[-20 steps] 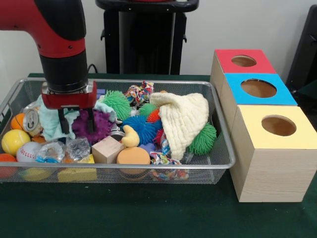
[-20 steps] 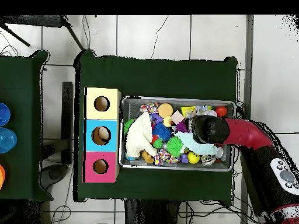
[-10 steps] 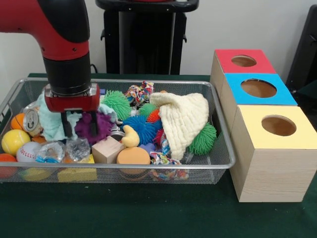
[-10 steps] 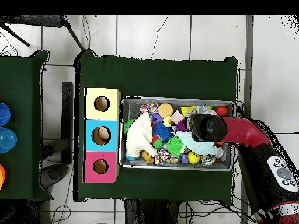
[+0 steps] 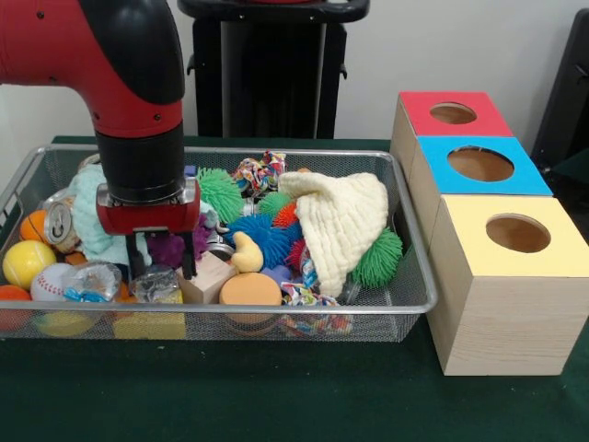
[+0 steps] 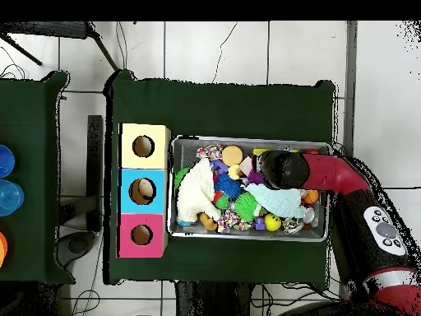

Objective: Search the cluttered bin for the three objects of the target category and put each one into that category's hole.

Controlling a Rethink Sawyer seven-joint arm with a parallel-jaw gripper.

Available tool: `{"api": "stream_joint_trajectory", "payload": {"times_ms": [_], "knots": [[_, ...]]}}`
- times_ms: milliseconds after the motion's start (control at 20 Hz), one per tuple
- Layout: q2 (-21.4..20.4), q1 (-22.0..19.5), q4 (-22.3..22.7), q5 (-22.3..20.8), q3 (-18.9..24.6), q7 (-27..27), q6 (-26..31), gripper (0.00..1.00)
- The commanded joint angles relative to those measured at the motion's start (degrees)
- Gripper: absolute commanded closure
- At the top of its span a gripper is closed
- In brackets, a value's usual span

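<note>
Front view: gripper [image 5: 164,263] hangs low in the wire bin [image 5: 405,304], its two dark fingers spread apart, one each side of a crumpled clear wrapper [image 5: 158,285]; nothing clamped between them that I can see. Purple spiky ball [image 5: 171,247] sits just behind the fingers, wooden block [image 5: 208,277] just beside the finger nearer the boxes.

Edges and room: bin is packed. Against the near rim lie an orange disc [image 5: 248,290], a yellow block [image 5: 145,324], a baseball [image 5: 51,282] and a yellow ball [image 5: 26,264]. A drink can [image 5: 60,225] leans at the end wall far from the boxes, partly on a pale teal cloth [image 5: 90,221]. A cream knitted cloth [image 5: 343,221] drapes over the part nearer the boxes, with a green spiky ball [image 5: 378,258] touching its lower edge and a blue spiky ball [image 5: 264,238] beside it. Little bare mesh shows except at the corner near the boxes.

Three boxes stand in a row just beside the bin's end: red box [image 5: 451,112], blue box [image 5: 480,164], yellow box [image 5: 515,233], each with one round hole on top. Green tabletop [image 5: 276,396] in front is open.

Overhead view: arm [image 6: 329,177] reaches in over the bin's end away from the boxes.

Writing: print on the can and wrapper is too small to read.
</note>
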Motion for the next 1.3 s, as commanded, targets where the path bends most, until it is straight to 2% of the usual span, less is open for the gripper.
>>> {"api": "stream_joint_trajectory", "payload": {"times_ms": [50,600,800,1050,1300], "knots": [[5.13,0.71,-6.25,-2.69,0.93,-5.13,1.07,0.00],[4.49,-0.03,-4.91,-3.54,0.70,-5.88,0.40,0.00],[4.10,-1.01,-3.22,-4.14,1.64,-6.54,-2.36,0.00],[4.53,-1.13,-2.59,-4.78,1.08,-6.26,-3.06,0.00],[4.73,-1.01,-3.52,-4.61,1.28,-6.69,-2.33,0.00]]}}
